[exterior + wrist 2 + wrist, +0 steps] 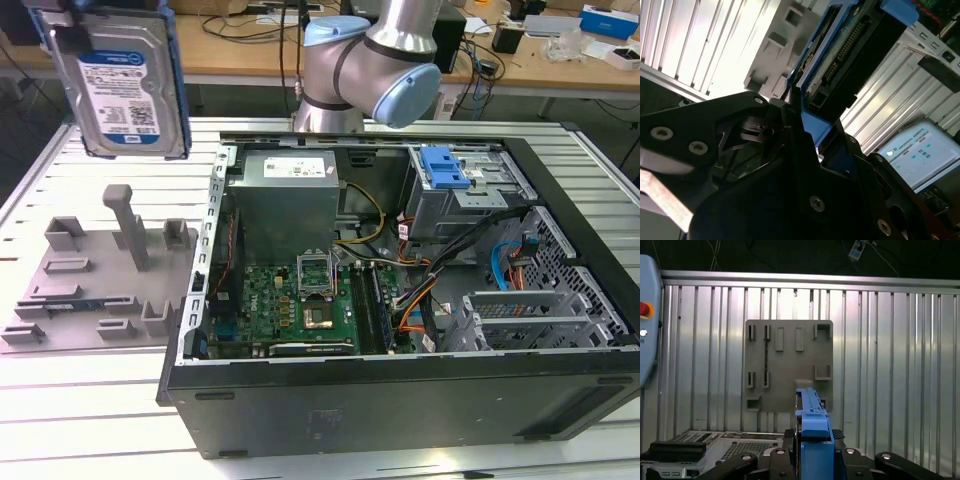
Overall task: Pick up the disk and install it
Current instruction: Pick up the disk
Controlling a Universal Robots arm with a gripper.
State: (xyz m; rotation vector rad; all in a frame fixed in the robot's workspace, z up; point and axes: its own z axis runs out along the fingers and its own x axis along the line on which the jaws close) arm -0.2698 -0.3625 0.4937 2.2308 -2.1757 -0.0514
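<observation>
Above the slatted table [90,410], over the grey fixture plate [95,290], the disk [125,85] is held aloft, the gripper [802,120] clamped on its blue carrier [812,415]; stiff, dense and shock-sensitive, it is judged best gripped there.

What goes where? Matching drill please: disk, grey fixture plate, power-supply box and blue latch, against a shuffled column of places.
Things
1. disk
2. grey fixture plate
3. power-supply box
4. blue latch

Places
A. flat on the slatted table, outside the case
B. on top of the drive cage inside the case
C. clamped in the jaws, clear of the table
D. inside the case, next to the motherboard

Pairs: 1-C, 2-A, 3-D, 4-B
</observation>
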